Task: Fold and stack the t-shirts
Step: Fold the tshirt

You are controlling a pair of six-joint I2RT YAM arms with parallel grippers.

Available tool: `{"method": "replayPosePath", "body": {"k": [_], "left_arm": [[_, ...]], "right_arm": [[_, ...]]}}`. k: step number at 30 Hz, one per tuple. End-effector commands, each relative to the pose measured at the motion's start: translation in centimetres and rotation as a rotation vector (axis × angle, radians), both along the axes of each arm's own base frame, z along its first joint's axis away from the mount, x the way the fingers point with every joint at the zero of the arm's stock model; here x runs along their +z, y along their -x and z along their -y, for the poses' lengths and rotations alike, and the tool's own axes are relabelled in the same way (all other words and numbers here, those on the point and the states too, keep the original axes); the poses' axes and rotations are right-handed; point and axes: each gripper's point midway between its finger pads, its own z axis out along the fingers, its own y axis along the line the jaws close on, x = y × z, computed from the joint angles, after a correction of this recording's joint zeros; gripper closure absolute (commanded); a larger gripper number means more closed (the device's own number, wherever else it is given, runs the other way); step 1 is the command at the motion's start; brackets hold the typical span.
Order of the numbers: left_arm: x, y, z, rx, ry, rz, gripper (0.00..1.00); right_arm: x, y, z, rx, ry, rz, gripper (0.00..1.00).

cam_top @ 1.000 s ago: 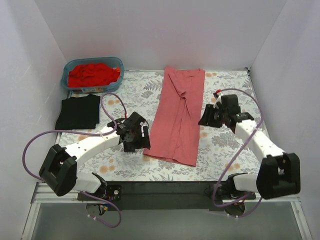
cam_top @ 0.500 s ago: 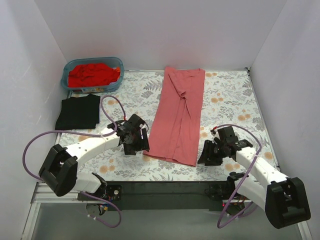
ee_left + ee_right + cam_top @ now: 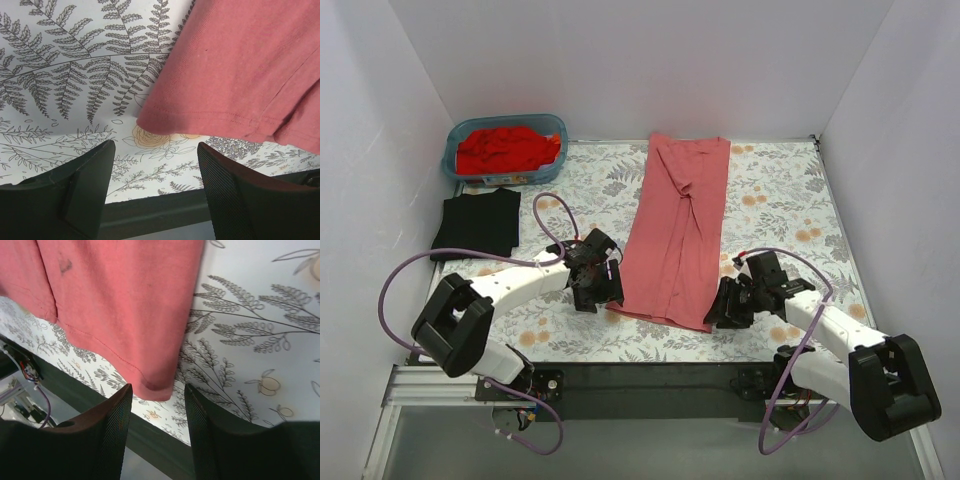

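The salmon-pink t-shirt (image 3: 678,232) lies folded into a long strip down the middle of the table. My left gripper (image 3: 607,296) is open just left of the shirt's near left corner (image 3: 150,117); that hem corner lies just beyond the gap between the fingers (image 3: 85,185). My right gripper (image 3: 717,310) is open at the near right corner (image 3: 159,385), which lies between its fingers (image 3: 116,425). A folded black t-shirt (image 3: 477,224) lies at the left. Red t-shirts (image 3: 507,148) fill a bin at the back left.
The blue bin (image 3: 454,168) stands in the back left corner. The floral table cover (image 3: 775,200) ends at a dark front rail (image 3: 640,376), close below both grippers. White walls close in the left, back and right.
My right arm has swung from the table's right middle down and in to the shirt's near right corner. My left gripper has lowered slightly beside the near left corner.
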Motion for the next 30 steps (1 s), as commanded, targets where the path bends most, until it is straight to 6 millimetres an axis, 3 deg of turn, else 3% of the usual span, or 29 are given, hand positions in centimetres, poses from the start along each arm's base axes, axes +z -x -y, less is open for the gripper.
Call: {"method": "replayPosePath", "body": {"k": [1, 9, 12, 20, 30], "left_arm": [[0.2, -0.3, 0.7, -0.011, 0.028, 0.013, 0.35], [-0.4, -0.2, 0.8, -0.018, 0.021, -0.005, 0.35], [-0.6, -0.3, 0.7, -0.017, 0.014, -0.008, 0.36], [-1.1, -0.4, 0.7, -0.025, -0.004, -0.023, 0.38], [-0.5, -1.7, 1.0, -0.018, -0.016, 0.014, 0.42]], "right_arm": [[-0.9, 0.2, -0.3, 0.007, 0.022, -0.022, 0.46], [-1.9, 0.7, 0.3, 0.012, 0.092, -0.061, 0.5], [-2.2, 0.8, 0.7, 0.012, 0.114, -0.065, 0.56], [-2.7, 1.2, 1.0, 0.028, 0.13, -0.078, 0.99], [-2.7, 1.3, 0.9, 0.043, 0.121, -0.071, 0.99]]}}
